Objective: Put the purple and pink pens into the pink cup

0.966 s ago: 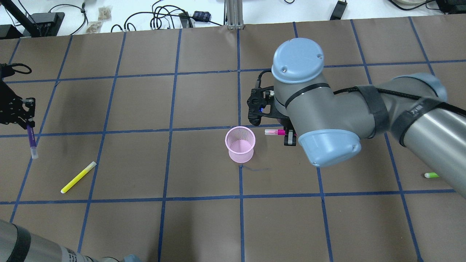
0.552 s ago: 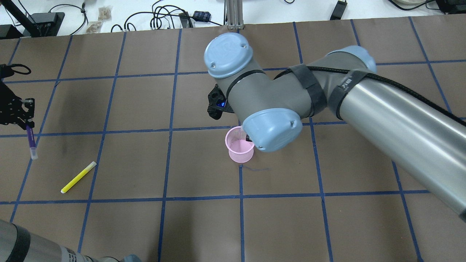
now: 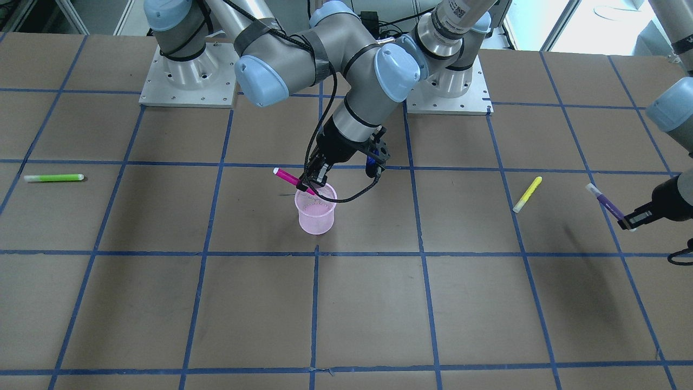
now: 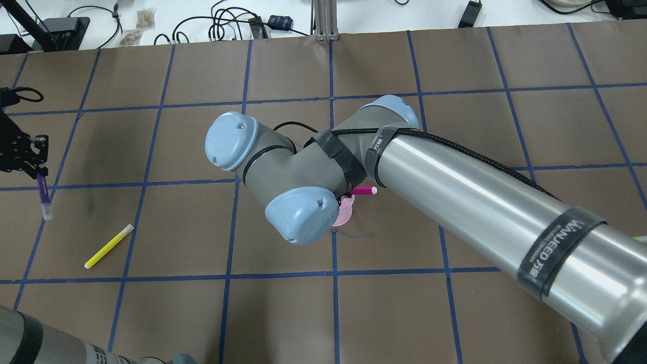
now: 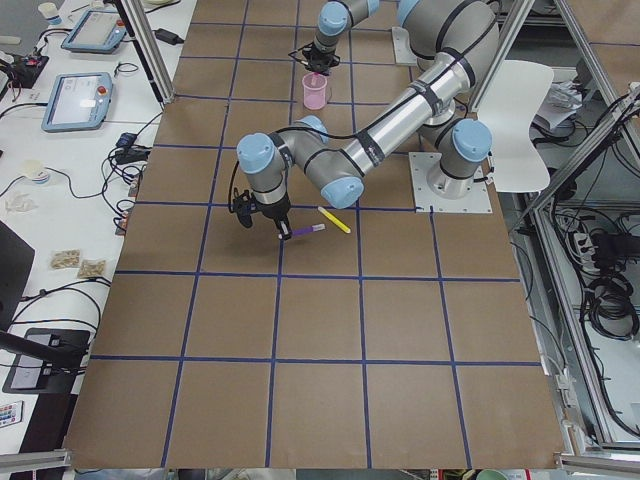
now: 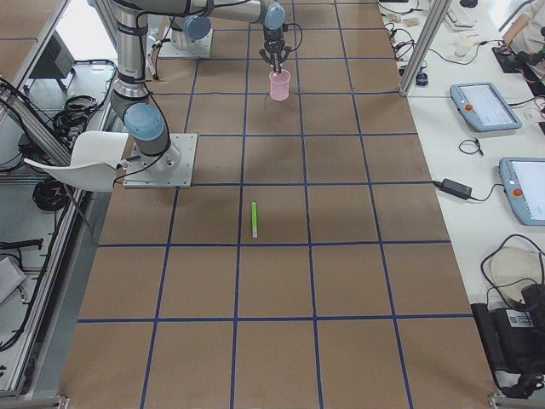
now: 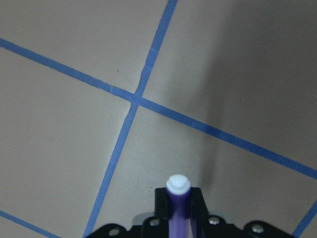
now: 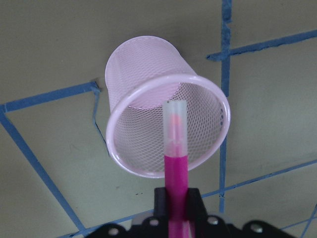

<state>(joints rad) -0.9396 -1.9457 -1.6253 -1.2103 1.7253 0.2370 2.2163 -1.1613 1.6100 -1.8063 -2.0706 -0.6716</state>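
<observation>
The pink mesh cup (image 3: 315, 214) stands upright near the table's middle; my right arm hides most of it in the overhead view (image 4: 345, 216). My right gripper (image 3: 315, 186) is shut on the pink pen (image 3: 292, 179) and holds it tilted just above the cup's rim. In the right wrist view the pen (image 8: 176, 148) points its clear tip over the cup's mouth (image 8: 148, 99). My left gripper (image 4: 38, 171) is shut on the purple pen (image 4: 44, 196) and holds it above the table at the far left, roughly level; the pen also shows in the left wrist view (image 7: 177, 208).
A yellow pen (image 4: 108, 246) lies on the table near my left gripper. A green pen (image 3: 54, 177) lies far out on my right side. Cables and boxes (image 4: 227, 25) lie past the table's far edge. Blue tape lines grid the brown table (image 4: 283, 313).
My right arm has swung left and turned, bringing the pink pen from beside the cup to over its rim. My left gripper and the purple pen have stayed in place.
</observation>
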